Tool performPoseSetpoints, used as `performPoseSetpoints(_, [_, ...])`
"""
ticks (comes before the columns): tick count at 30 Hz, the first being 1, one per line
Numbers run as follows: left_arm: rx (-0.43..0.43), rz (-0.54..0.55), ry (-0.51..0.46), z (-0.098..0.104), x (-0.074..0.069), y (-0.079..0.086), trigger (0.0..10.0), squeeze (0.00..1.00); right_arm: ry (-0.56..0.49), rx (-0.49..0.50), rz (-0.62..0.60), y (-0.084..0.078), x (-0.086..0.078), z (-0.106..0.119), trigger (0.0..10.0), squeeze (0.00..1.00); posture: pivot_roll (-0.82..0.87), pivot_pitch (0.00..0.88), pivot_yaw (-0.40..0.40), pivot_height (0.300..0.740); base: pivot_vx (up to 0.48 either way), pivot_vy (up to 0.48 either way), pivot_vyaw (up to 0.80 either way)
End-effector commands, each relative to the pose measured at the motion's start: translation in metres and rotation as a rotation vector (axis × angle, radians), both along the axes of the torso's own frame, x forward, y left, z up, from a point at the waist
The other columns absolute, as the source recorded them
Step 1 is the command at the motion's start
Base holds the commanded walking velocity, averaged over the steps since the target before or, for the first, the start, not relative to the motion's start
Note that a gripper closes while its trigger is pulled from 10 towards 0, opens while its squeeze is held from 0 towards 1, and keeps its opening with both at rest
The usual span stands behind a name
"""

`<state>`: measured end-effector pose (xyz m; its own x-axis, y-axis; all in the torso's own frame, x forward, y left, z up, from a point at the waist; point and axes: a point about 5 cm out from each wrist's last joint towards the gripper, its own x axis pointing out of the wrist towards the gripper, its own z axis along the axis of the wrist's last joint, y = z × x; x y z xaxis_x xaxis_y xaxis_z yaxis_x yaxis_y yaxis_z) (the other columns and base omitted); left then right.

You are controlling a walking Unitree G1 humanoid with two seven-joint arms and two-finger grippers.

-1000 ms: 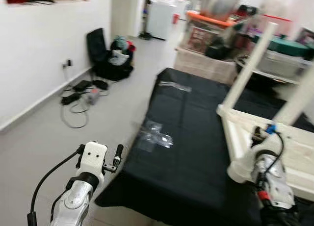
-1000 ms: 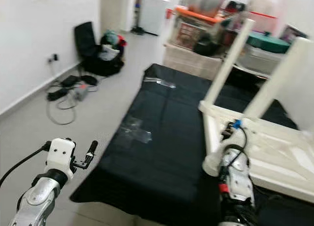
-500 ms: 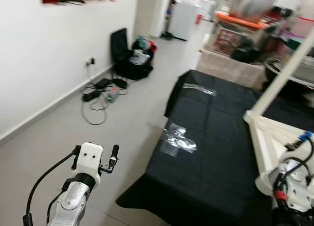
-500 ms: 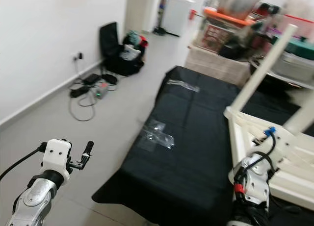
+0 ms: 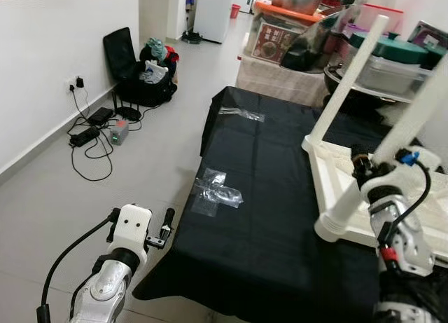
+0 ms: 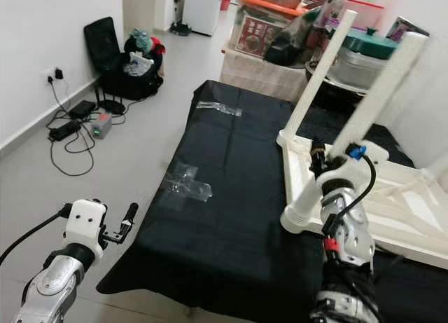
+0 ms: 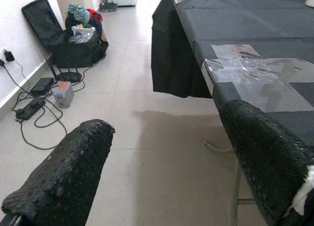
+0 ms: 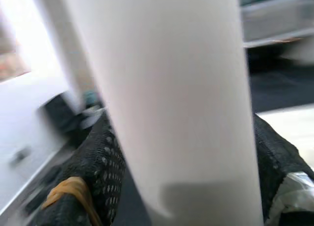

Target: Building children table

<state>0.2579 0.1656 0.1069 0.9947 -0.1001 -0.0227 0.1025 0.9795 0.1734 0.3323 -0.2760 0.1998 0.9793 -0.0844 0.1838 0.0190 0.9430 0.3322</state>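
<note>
A white children's table (image 5: 334, 191) lies upside down on a black-covered table (image 5: 266, 218), with its legs pointing up. My right gripper (image 5: 364, 170) is partway up the nearest white leg (image 6: 374, 99). In the right wrist view that leg (image 8: 176, 103) sits between both black fingers (image 8: 100, 172), so the gripper is shut on it. A second leg (image 5: 348, 81) stands farther back. My left gripper (image 5: 140, 214) hangs open over the floor, off the black table's left front corner. Its fingers (image 7: 68, 182) are spread wide with nothing between them.
Two patches of clear tape lie on the black cover. On the floor to the left are cables with a power strip (image 5: 91, 135) and an open black suitcase (image 5: 136, 74). Boxes and storage bins (image 5: 280, 39) crowd the back.
The head camera swung left and then back, so the whole picture shifted. My right gripper now sits higher, partway up the near leg. The left arm has kept its pose.
</note>
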Motion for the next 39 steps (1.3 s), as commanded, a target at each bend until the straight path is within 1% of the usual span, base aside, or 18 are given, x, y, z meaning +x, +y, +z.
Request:
performPoseSetpoints(1, [-0.002, -0.012, 0.010, -0.001, 0.000, -0.004, 10.0, 0.00, -0.016, -0.021, 0.102, 0.010, 0.005, 0.005, 10.0, 0.00, 0.12, 0.000, -0.187, 0.740, 0.000, 0.000, 0.00])
performPoseSetpoints(4, [-0.002, -0.012, 0.009, -0.001, 0.000, -0.005, 10.0, 0.00, -0.024, -0.079, 0.240, 0.014, 0.010, 0.010, 10.0, 0.00, 0.13, 0.000, -0.198, 0.740, 0.000, 0.000, 0.00])
performPoseSetpoints(5, [-0.002, -0.009, 0.007, -0.001, 0.000, -0.004, 10.0, 0.00, -0.011, -0.096, 0.275, 0.018, 0.012, 0.007, 0.8, 0.00, 0.13, 0.000, -0.203, 0.740, 0.000, 0.000, 0.00])
performPoseSetpoints(7, [-0.001, -0.003, 0.006, -0.001, 0.000, -0.003, 10.0, 0.00, 0.034, -0.131, 0.306, 0.024, 0.016, -0.002, 0.0, 0.00, 0.13, 0.000, -0.203, 0.740, 0.000, 0.000, 0.00])
performPoseSetpoints(13, [-0.001, -0.001, 0.004, 0.000, 0.000, -0.003, 10.0, 0.00, 0.079, -0.135, 0.253, 0.019, 0.018, -0.010, 0.0, 0.00, 0.14, 0.000, -0.206, 0.740, 0.000, 0.000, 0.00])
performPoseSetpoints(17, [-0.001, 0.002, 0.003, 0.000, 0.000, -0.003, 10.0, 0.00, 0.173, -0.112, 0.069, -0.002, 0.020, -0.020, 0.0, 0.00, 0.14, 0.000, -0.203, 0.740, 0.000, 0.000, 0.00])
performPoseSetpoints(18, [0.000, 0.000, 0.005, 0.000, 0.000, -0.003, 10.0, 0.00, 0.301, -0.145, -0.179, -0.027, 0.015, -0.029, 0.0, 0.00, 0.13, 0.000, -0.201, 0.740, 0.000, 0.000, 0.00])
performPoseSetpoints(20, [0.000, 0.000, 0.005, 0.000, 0.000, -0.003, 10.0, 0.00, 0.301, -0.145, -0.179, -0.027, 0.015, -0.029, 0.0, 0.00, 0.13, 0.000, -0.201, 0.740, 0.000, 0.000, 0.00])
performPoseSetpoints(21, [0.000, -0.001, 0.006, 0.000, 0.000, -0.003, 10.0, 0.00, 0.348, -0.124, -0.410, -0.046, 0.004, -0.033, 0.0, 0.00, 0.13, 0.000, -0.200, 0.740, 0.000, 0.000, 0.00])
performPoseSetpoints(23, [0.000, -0.002, 0.007, 0.000, -0.001, -0.003, 10.0, 0.00, 0.375, -0.106, -0.569, -0.058, -0.005, -0.036, 0.0, 0.00, 0.13, 0.000, -0.200, 0.740, 0.000, 0.000, 0.00])
performPoseSetpoints(26, [0.003, 0.001, 0.008, 0.000, -0.001, -0.002, 10.0, 0.00, 0.371, -0.015, -0.758, -0.047, -0.024, -0.046, 0.0, 0.00, 0.13, 0.000, -0.197, 0.740, 0.000, 0.000, 0.00])
performPoseSetpoints(29, [0.005, 0.002, 0.009, -0.001, -0.001, -0.002, 10.0, 0.00, 0.350, 0.002, -0.748, -0.026, -0.027, -0.048, 0.0, 0.00, 0.13, 0.000, -0.198, 0.740, 0.000, 0.000, 0.00])
performPoseSetpoints(31, [0.007, 0.002, 0.010, -0.001, -0.001, -0.002, 10.0, 0.00, 0.318, -0.003, -0.689, 0.007, -0.025, -0.047, 0.0, 0.00, 0.13, 0.000, -0.196, 0.740, 0.000, 0.000, 0.00])
performPoseSetpoints(32, [0.007, 0.002, 0.010, -0.001, -0.001, -0.002, 10.0, 0.00, 0.318, -0.003, -0.689, 0.007, -0.025, -0.047, 0.0, 0.00, 0.13, 0.000, -0.196, 0.740, 0.000, 0.000, 0.00])
performPoseSetpoints(33, [0.007, -0.001, 0.011, -0.001, -0.001, -0.002, 10.0, 0.00, 0.321, -0.035, -0.570, 0.037, -0.018, -0.046, 0.0, 0.00, 0.13, 0.000, -0.197, 0.740, 0.000, 0.000, 0.00])
performPoseSetpoints(34, [0.007, -0.001, 0.011, -0.001, -0.001, -0.002, 10.0, 0.00, 0.321, -0.035, -0.570, 0.037, -0.018, -0.046, 0.0, 0.00, 0.13, 0.000, -0.197, 0.740, 0.000, 0.000, 0.00])
performPoseSetpoints(35, [0.007, -0.002, 0.011, -0.001, -0.001, -0.002, 10.0, 0.00, 0.296, -0.057, -0.469, 0.054, -0.013, -0.044, 10.0, 0.00, 0.13, 0.000, -0.200, 0.740, 0.000, 0.000, 0.00])
performPoseSetpoints(39, [0.006, 0.000, 0.009, -0.001, -0.001, -0.002, 10.0, 0.00, 0.228, -0.109, -0.320, 0.074, -0.008, -0.035, 10.0, 0.07, 0.13, 0.000, -0.200, 0.740, 0.000, 0.000, 0.00])
